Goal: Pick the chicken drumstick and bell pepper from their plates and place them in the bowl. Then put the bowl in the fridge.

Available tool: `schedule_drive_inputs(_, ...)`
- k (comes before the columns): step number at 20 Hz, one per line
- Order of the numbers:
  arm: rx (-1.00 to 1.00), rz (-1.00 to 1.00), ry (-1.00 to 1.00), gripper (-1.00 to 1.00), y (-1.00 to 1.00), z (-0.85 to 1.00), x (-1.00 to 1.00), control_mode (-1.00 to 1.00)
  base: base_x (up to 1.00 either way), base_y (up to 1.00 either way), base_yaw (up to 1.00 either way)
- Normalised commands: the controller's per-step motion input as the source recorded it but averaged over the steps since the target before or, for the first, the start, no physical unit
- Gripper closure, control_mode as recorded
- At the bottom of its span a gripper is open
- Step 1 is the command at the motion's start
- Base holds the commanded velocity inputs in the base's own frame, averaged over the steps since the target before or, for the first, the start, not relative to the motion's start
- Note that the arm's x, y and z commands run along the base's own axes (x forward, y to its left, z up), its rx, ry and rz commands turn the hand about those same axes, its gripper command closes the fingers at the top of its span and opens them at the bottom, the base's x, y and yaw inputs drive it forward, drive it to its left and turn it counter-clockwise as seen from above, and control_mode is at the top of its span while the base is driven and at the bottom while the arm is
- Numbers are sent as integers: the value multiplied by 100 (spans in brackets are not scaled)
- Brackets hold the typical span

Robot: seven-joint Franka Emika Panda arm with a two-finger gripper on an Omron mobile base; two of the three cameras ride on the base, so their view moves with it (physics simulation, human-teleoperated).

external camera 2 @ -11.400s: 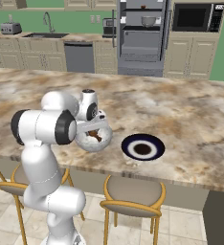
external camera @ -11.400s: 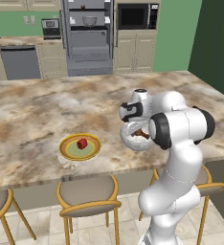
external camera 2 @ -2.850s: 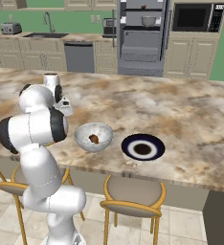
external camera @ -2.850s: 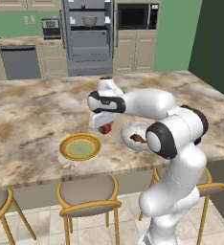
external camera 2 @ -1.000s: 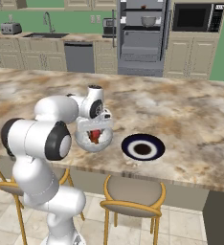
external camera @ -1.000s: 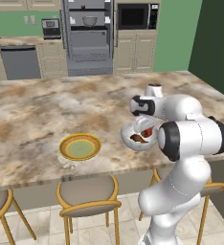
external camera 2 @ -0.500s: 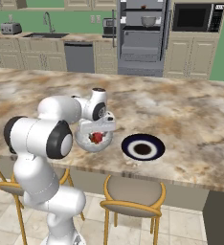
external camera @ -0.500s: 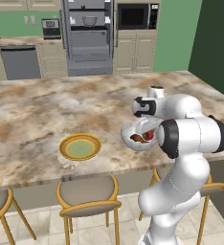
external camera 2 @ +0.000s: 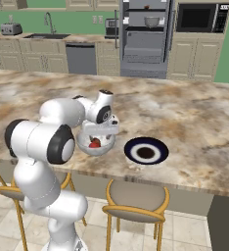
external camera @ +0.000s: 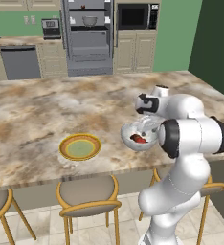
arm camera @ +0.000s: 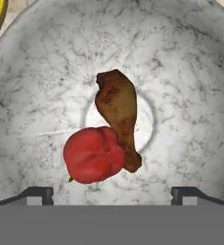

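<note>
Hand view, looking straight down into the bowl [arm camera: 190, 72]: a round, deep vessel, whitish-grey with fine dark veining and a paler ring at its floor. The chicken drumstick [arm camera: 117, 111] lies on that floor at the centre, brown and glossy, broad at one end and tapering to a narrow shank; its long axis runs from the upper middle of this view down toward the lower right, thick end farthest from my fingertips, thin end nearest them. The bell pepper [arm camera: 94, 155] is a small, glossy red, chunky lump with shallow lobes and a speck of green stem at its lower left edge; it rests in the bowl against the drumstick's thin end, touching it. My gripper [arm camera: 112, 193] hangs directly above the bowl with its two dark fingertips [arm camera: 35, 193] spread wide apart, one at either side, holding nothing

Base views: the bowl [external camera: 133, 135] sits on the marbled counter [external camera: 37, 110] near its front edge, under my hand. The yellow-rimmed plate [external camera: 80, 146] with its pale green centre lies well to the bowl's left; the dark plate [external camera 2: 146, 150] lies just beside the bowl on its other side
</note>
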Motion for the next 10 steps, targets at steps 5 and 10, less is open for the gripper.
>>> schedule_drive_inputs(5,10,0,-2,-100,11,37,-32,-100,0,0,0)
schedule_drive_inputs(10,0,-8,-5,-100,5,20,-41,-100,0,0,0)
